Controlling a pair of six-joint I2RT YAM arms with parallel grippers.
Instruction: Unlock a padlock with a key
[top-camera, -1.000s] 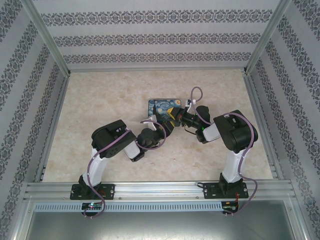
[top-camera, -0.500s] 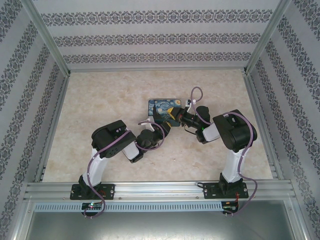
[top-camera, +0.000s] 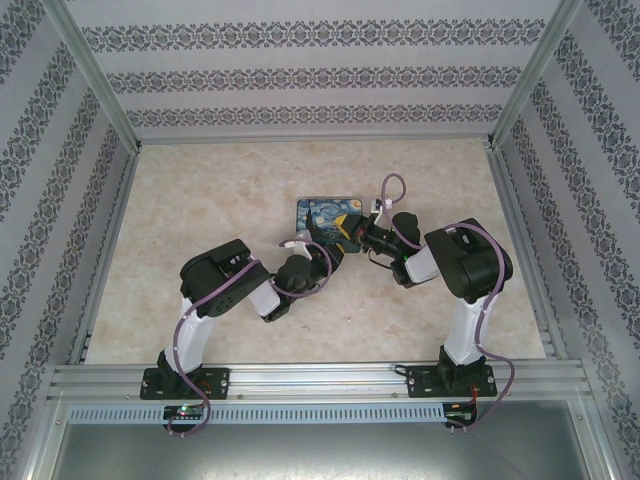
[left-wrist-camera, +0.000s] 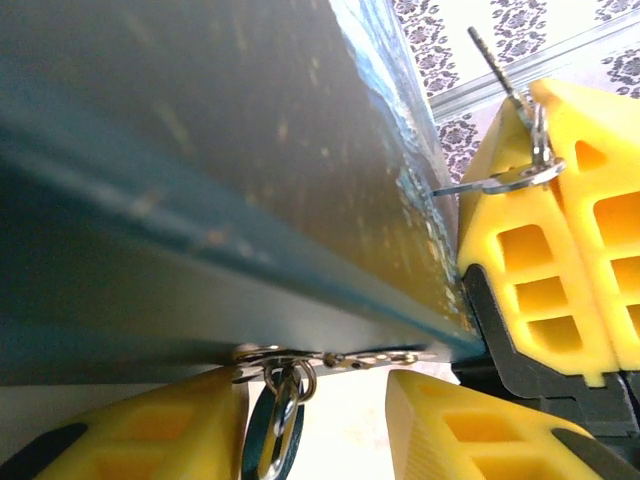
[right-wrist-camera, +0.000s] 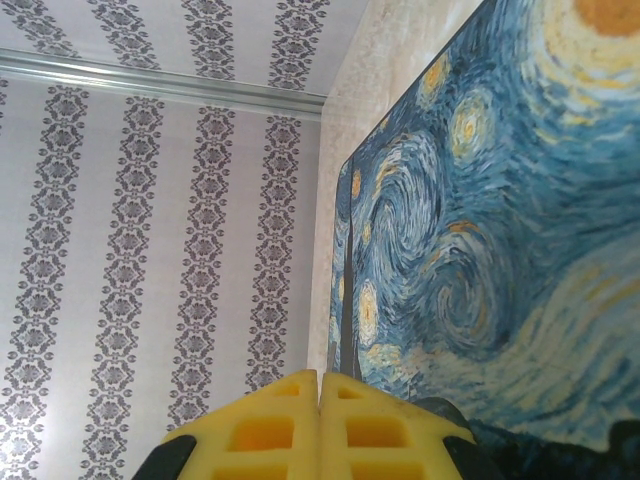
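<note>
A bunch of keys on a ring (left-wrist-camera: 276, 366) lies at the edge of the blue swirl-painted box (left-wrist-camera: 200, 200), with one flat key (left-wrist-camera: 400, 357) stretched across the gap of my left gripper (left-wrist-camera: 320, 385). Its yellow jaws stand apart around the bunch, and pale table shows between them. A dark blue piece (left-wrist-camera: 262, 440) hangs from the ring beside the left finger. My right gripper (right-wrist-camera: 320, 378) is shut on a thin key (right-wrist-camera: 345, 300). In the left wrist view its fingers (left-wrist-camera: 540, 250) hold that key (left-wrist-camera: 492, 62) pointing up. The padlock is hidden. Both grippers (top-camera: 322, 250) (top-camera: 354, 235) meet at the box's near edge.
The box (top-camera: 325, 212) lies mid-table on a pale marbled top (top-camera: 200, 200). Patterned walls (top-camera: 300, 80) and aluminium rails (top-camera: 110, 250) enclose the table. Purple cables loop off both arms.
My left gripper's jaws have narrowed around the key bunch and its wrist has shifted slightly. The right arm has stayed put, still shut.
</note>
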